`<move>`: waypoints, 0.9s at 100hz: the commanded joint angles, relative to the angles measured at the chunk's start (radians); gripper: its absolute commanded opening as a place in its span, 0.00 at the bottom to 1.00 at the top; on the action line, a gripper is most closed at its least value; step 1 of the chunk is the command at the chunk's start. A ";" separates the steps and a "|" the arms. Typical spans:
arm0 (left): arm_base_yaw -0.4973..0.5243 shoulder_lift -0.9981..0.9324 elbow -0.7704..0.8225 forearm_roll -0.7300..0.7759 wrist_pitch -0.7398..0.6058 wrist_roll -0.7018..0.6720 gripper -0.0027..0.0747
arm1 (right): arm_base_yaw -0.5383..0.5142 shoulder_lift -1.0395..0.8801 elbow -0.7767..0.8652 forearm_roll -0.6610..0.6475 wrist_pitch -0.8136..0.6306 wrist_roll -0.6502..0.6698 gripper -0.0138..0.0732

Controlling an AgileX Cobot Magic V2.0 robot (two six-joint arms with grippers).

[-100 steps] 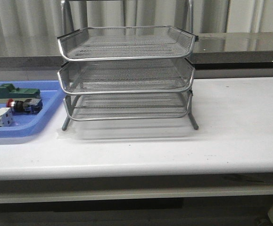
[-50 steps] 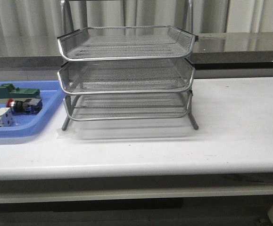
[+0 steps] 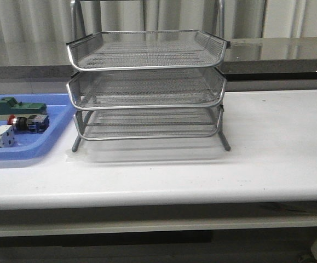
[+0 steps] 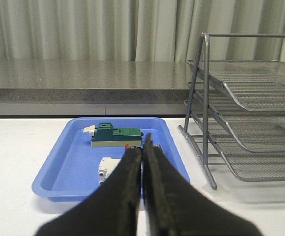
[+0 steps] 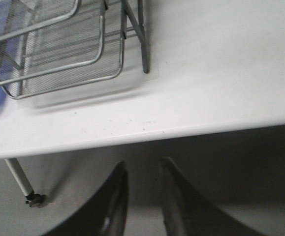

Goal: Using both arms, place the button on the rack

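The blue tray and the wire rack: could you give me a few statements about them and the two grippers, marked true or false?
1. The button lies in the blue tray. True.
2. The rack holds the button on its top tier. False: all three tiers look bare.
3. The left gripper is shut and holds nothing. True.
4. The right gripper grips the rack's leg. False: it hangs open below the table edge.
5. The tray is right of the rack. False: left, in the front view.
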 commanded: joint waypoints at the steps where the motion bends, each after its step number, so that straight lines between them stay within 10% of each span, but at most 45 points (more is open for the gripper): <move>1: 0.007 -0.033 0.046 -0.008 -0.081 -0.008 0.04 | -0.005 0.034 -0.033 0.068 -0.116 -0.001 0.61; 53: 0.007 -0.033 0.046 -0.008 -0.081 -0.008 0.04 | 0.126 0.387 -0.036 0.493 -0.465 -0.283 0.68; 90: 0.007 -0.033 0.046 -0.008 -0.081 -0.008 0.04 | 0.202 0.588 -0.105 0.512 -0.573 -0.294 0.68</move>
